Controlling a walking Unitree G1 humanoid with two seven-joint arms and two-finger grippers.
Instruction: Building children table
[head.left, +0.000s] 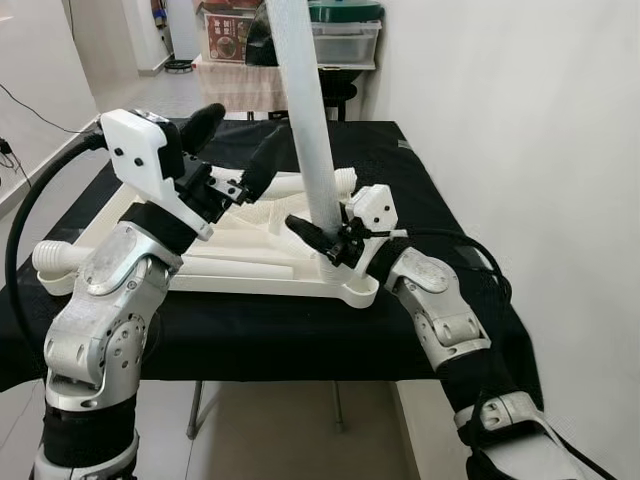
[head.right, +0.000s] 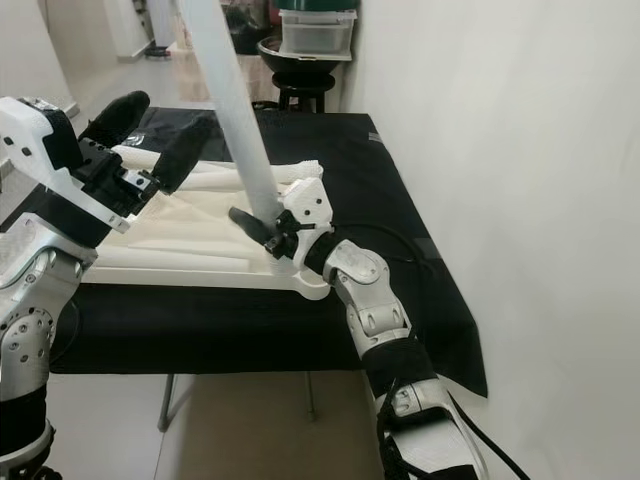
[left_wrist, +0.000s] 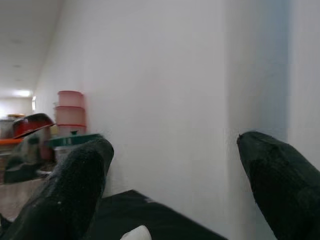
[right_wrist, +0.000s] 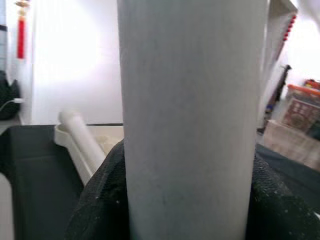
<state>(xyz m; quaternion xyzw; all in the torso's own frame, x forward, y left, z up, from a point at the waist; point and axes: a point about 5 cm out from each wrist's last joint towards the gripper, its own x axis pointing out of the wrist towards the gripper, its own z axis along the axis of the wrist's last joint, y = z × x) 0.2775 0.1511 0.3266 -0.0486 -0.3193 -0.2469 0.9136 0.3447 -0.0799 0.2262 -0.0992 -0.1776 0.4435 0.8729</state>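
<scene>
Table leg (head.left: 305, 110) upright, slightly tilted

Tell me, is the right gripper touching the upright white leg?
Touching. In the right wrist view both black fingers press against the white leg.

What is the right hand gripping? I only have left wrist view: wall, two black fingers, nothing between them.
Observer: The right hand is shut on a white table leg, low down, near where it meets the upturned white tabletop.
Operator: Leg upright?
Observer: Nearly; in the head views it tilts slightly, its top leaning toward the robot's left.
Operator: Where's my left hand then?
Observer: The left hand hovers open above the tabletop, to the left of the leg, not touching it.
Operator: Other legs?
Observer: Two more legs lie on the tabletop.
</scene>
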